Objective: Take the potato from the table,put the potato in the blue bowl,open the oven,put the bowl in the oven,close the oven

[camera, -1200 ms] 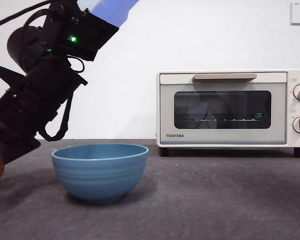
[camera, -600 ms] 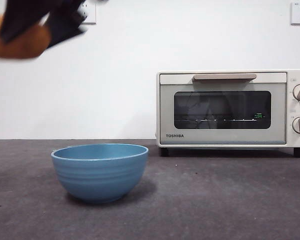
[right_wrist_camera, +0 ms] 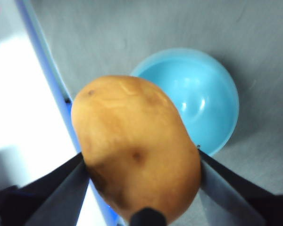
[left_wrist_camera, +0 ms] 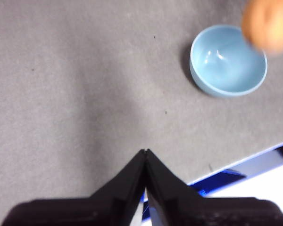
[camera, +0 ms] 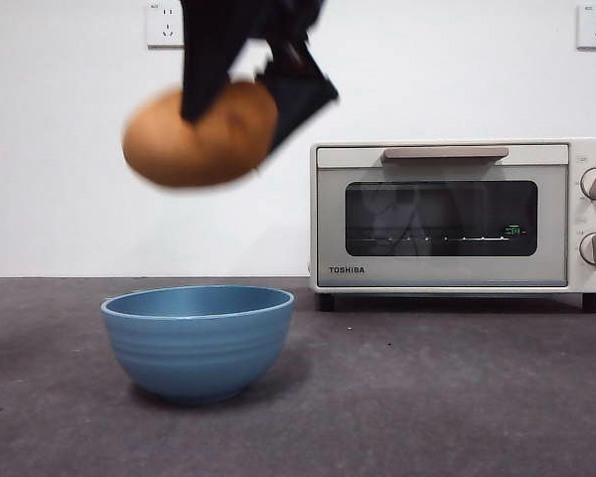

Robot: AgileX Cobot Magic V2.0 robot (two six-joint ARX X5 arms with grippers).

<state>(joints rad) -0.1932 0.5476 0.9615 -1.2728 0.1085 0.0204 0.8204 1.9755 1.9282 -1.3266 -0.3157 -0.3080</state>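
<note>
Right gripper (camera: pixel 240 94): two black jaws clamped on the potato (camera: pixel 200 136), one on each flank across its short width, held high in the air. In the right wrist view the potato (right_wrist_camera: pixel 137 148) fills the space between the jaws, its long axis running roughly from 11 o'clock to 5 o'clock; in the front view it lies nearly level, slightly tilted. Potato: rounded oval, matte orange-brown skin with small dark spots and faint creases. The blue bowl (camera: pixel 198 341) stands on the table (camera: pixel 457 397) at 6 o'clock from the potato in the front view, well apart below it, so the coming move looks like a lowering with little sideways travel. Bowl: round, deep, medium blue, ridged outer wall, glossy interior (right_wrist_camera: pixel 198 101), nothing in it. Left gripper (left_wrist_camera: pixel 145 162): jaws pressed together on nothing, hanging high and farther from the bowl (left_wrist_camera: pixel 228 61). Oven (camera: pixel 462 214): cream-white TOSHIBA toaster oven, door up, at 3 o'clock from the potato.
</note>
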